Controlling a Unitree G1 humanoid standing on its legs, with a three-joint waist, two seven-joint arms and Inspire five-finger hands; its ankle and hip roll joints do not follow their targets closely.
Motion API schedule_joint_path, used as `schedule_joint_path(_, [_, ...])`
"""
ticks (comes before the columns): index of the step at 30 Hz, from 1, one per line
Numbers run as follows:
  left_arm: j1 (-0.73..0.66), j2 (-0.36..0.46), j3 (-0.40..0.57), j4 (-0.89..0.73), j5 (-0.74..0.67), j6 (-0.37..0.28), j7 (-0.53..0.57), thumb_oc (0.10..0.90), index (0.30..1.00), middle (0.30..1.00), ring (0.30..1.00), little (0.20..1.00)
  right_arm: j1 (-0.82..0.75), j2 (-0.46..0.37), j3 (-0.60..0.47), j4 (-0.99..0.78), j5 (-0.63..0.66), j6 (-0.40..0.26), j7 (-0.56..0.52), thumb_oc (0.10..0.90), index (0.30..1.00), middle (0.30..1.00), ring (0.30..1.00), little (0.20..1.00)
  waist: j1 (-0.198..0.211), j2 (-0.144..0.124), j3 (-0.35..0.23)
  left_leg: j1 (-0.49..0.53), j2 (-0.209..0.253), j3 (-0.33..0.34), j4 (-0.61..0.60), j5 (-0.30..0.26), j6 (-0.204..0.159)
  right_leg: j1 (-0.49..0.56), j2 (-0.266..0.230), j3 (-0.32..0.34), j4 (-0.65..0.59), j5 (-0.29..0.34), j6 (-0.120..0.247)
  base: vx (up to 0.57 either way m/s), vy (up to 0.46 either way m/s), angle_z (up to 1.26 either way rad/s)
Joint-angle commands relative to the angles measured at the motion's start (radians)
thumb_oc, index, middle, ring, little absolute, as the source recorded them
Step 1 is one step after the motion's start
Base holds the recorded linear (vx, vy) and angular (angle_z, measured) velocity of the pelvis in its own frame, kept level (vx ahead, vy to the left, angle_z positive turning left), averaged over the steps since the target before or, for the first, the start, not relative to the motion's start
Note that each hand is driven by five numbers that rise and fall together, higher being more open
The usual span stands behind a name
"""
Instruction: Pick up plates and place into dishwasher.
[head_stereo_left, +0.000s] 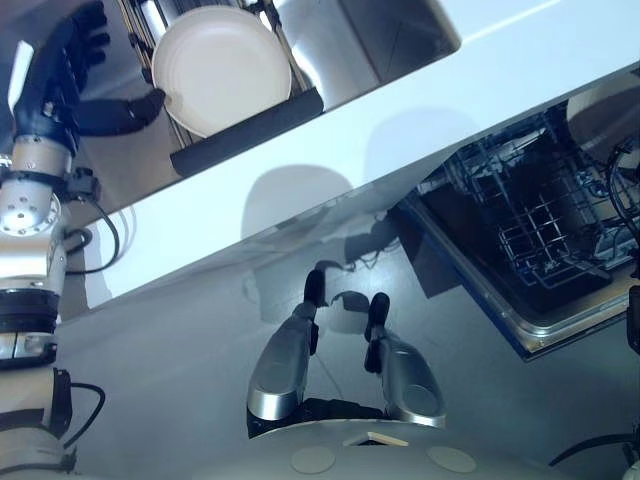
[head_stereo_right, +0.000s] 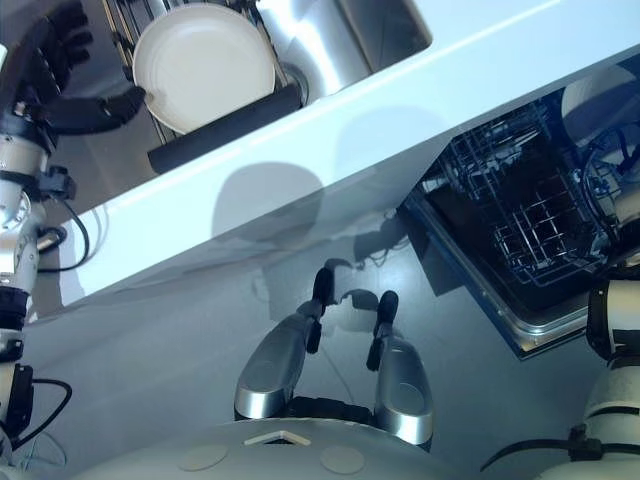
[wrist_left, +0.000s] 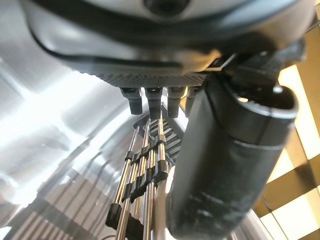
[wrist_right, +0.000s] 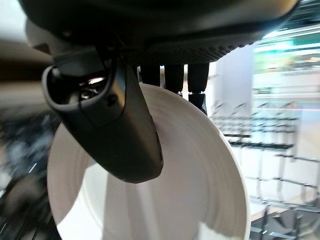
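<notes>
Your right hand (wrist_right: 125, 115) grips a white plate (wrist_right: 200, 190) over the dishwasher rack (head_stereo_left: 530, 215) at 3 o'clock; your left hand (head_stereo_left: 60, 85), fingers relaxed, thumb touching the plate in the sink rack (head_stereo_left: 220, 70) at 11 o'clock

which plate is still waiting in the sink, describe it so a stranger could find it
Start at the steel sink set in the white counter. In its middle a dark-edged wire rack holds one round white plate, with the left hand's thumb at its rim. The other plate is in the right hand, by the dishwasher.
</notes>
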Motion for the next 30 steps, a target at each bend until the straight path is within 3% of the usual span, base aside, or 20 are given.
schedule_joint_path(1, [0.071,0.019,0.053,0.006,0.003,-0.056,0.063,0.8,0.9,0.9,0.9,0.9,0.009,-0.115,0.08,-0.095,-0.063,0.009,-0.015,0.1,0.3,0.3,0.3,0.2,-0.013,-0.025,-0.097,-0.017,-0.028,0.038,0.039,-0.057,0.043,-0.106,0.055,0.008,0.129,-0.049,-0.017,0.0,0.037,-0.08])
schedule_joint_path(5, [0.093,-0.007,0.06,-0.012,0.016,-0.064,0.067,0.8,0.9,0.9,0.9,0.9,0.068,-0.075,0.086,-0.108,-0.072,0.02,0.016,0.1,0.3,0.3,0.3,0.2,-0.011,-0.026,-0.086,-0.008,-0.04,0.035,0.042,-0.056,0.049,-0.101,0.055,0.004,0.136,-0.045,-0.016,0.01,0.05,-0.02])
schedule_joint_path(6, [0.095,-0.011,0.058,-0.014,0.018,-0.066,0.071,0.8,0.9,0.9,0.9,0.9,0.074,-0.066,0.088,-0.112,-0.067,0.027,0.028,0.221,0.404,0.404,0.404,0.321,-0.011,-0.027,-0.084,-0.003,-0.041,0.037,0.041,-0.057,0.05,-0.098,0.054,0.003,0.137,-0.046,-0.016,0.0,0.05,-0.01])
schedule_joint_path(7, [0.097,-0.014,0.059,-0.019,0.018,-0.063,0.071,0.8,0.9,0.9,0.9,0.9,0.08,-0.06,0.087,-0.115,-0.061,0.034,0.042,0.8,0.9,0.9,0.9,0.9,-0.011,-0.027,-0.083,0.002,-0.043,0.037,0.038,-0.057,0.051,-0.094,0.053,0.002,0.135,-0.046,-0.016,0.0,0.051,-0.01])
schedule_joint_path(19, [0.159,-0.07,0.075,-0.053,0.039,-0.076,0.068,0.8,0.9,0.9,0.9,0.9,0.195,0.006,0.026,-0.24,-0.013,0.033,0.045,0.8,0.9,0.9,0.9,0.9,-0.019,-0.039,-0.117,0.097,-0.054,0.058,0.0,-0.061,0.056,-0.007,0.043,0.004,0.109,-0.04,-0.004,0.02,0.047,-0.02])
schedule_joint_path(30, [0.259,-0.148,0.107,-0.055,0.077,-0.089,0.037,0.8,0.9,0.9,0.9,0.9,0.42,0.086,-0.201,-0.468,0.153,-0.087,-0.002,0.8,0.9,0.9,0.9,0.9,-0.048,-0.05,-0.202,0.222,-0.065,0.067,-0.049,-0.082,0.068,0.106,0.036,0.025,0.055,-0.031,0.018,0.08,0.05,-0.02])
